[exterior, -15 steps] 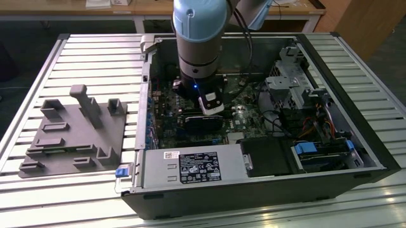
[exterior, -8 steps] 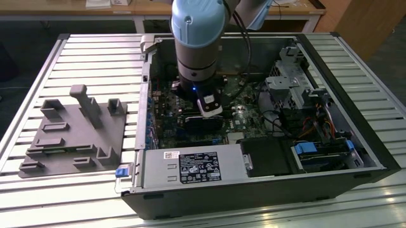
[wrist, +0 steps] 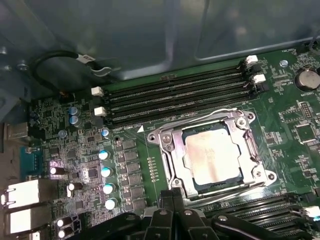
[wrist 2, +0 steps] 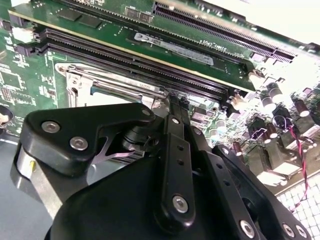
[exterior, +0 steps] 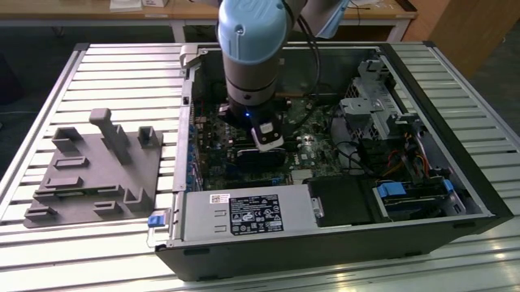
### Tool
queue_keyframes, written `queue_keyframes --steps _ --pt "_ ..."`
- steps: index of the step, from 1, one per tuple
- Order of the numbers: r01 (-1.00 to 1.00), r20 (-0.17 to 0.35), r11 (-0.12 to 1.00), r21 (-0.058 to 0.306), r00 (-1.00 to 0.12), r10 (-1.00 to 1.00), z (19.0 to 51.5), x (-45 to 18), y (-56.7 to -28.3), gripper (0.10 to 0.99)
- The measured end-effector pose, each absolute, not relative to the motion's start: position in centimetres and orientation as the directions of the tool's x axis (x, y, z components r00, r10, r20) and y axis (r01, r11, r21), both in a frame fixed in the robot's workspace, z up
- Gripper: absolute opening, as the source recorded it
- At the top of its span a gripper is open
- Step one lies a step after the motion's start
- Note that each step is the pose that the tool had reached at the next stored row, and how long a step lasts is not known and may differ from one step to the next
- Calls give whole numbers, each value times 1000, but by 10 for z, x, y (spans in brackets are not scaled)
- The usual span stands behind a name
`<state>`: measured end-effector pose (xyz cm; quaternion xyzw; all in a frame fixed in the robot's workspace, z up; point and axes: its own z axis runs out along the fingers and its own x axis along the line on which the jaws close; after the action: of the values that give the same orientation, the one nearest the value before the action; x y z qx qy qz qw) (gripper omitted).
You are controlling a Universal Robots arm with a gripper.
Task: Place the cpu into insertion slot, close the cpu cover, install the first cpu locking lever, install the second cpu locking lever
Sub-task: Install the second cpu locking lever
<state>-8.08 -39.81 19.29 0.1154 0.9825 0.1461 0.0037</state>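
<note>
In the first wrist view the cpu [wrist: 215,155], a dull grey-bronze square, lies flat in the insertion slot [wrist: 257,172]. The silvery cpu cover [wrist: 170,150] is down around it, framing the chip. One thin wire locking lever [wrist: 200,120] runs along the socket edge by the memory slots, and another [wrist: 235,192] lies along the opposite edge. My gripper [wrist: 173,196] is shut, its black fingertips together just off that opposite edge, with nothing seen between them. In the second wrist view the gripper [wrist 2: 172,102] points at the silvery socket frame [wrist 2: 100,85]. In the exterior view the gripper [exterior: 268,143] reaches down into the open computer case.
Long black memory slots [wrist: 175,97] run beside the socket, and a row of capacitors [wrist: 105,172] stands on its other side. The case holds a power supply [exterior: 243,216] and a drive cage [exterior: 374,103]. A grey fixture [exterior: 94,167] sits on the slatted table at the exterior view's left.
</note>
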Motion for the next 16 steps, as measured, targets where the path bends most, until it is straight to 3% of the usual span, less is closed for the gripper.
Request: queue_keyframes --steps 16 --pt "222 25 931 288 -974 225 190 -85 -398 106"
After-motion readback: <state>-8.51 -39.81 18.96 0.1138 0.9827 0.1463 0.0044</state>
